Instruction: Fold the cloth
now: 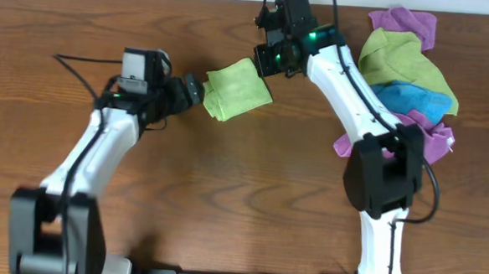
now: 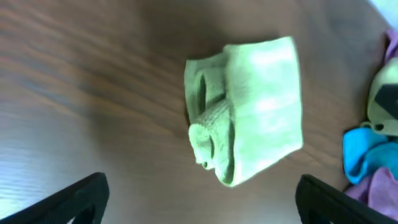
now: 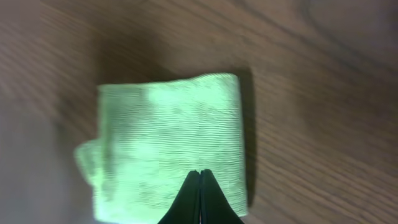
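The whole surface (image 1: pixel 225 195) is taken in from straight above by the overhead view. The cloth (image 1: pixel 237 90) is viewed closely and obliquely from the left wrist, and closely, almost straight down, from the right wrist. It is shared by all three views, near mid-frame in both wrist views.

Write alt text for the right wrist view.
A lime-green cloth, folded into a small rectangle, lies on a brown wooden table. The right arm's black fingers, pressed shut, overlap its lower edge.
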Robot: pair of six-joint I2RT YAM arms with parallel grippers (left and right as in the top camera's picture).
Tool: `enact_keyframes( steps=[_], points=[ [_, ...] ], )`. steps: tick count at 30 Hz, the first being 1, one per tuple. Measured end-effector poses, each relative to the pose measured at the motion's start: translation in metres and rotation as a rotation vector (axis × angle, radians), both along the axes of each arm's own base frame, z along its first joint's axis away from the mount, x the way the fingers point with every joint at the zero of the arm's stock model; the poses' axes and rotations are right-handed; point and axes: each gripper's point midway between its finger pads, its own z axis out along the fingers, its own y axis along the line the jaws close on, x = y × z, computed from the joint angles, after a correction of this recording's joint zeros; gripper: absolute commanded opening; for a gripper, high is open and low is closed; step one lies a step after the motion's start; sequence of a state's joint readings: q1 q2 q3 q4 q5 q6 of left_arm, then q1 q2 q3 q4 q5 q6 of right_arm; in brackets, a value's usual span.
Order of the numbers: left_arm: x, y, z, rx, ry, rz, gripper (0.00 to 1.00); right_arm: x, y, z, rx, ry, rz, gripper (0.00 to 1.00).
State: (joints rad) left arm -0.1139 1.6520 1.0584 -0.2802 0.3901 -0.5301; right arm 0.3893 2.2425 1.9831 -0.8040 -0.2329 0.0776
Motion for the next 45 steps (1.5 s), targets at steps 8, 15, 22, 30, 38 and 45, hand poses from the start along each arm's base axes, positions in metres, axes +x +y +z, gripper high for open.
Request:
enact_keyframes(
  steps=[8, 15, 22, 30, 38, 45],
  points=[
    [0.023, -0.02, -0.046, -0.136, 0.044, 0.009, 0.95, 0.001, -0.009, -0.051, -0.076, 0.068, -0.024, 0.01],
    [0.035, -0.026, -0.066, -0.188, 0.054, 0.037, 0.96, 0.006, -0.018, -0.066, -0.089, 0.087, -0.048, 0.01],
    [0.048, -0.035, -0.065, -0.268, 0.024, 0.042, 0.95, 0.008, -0.023, -0.078, -0.091, 0.107, -0.07, 0.01],
    [0.051, -0.047, -0.063, -0.346, 0.039, 0.036, 0.95, 0.003, -0.008, -0.099, -0.041, 0.152, -0.066, 0.01],
    [0.038, -0.078, -0.063, -0.354, 0.059, -0.031, 1.0, -0.005, 0.019, -0.096, -0.007, 0.149, -0.027, 0.01],
    [0.035, -0.071, -0.07, -0.351, 0.101, -0.008, 0.82, -0.006, 0.015, -0.097, -0.006, 0.163, -0.034, 0.01]
  ],
)
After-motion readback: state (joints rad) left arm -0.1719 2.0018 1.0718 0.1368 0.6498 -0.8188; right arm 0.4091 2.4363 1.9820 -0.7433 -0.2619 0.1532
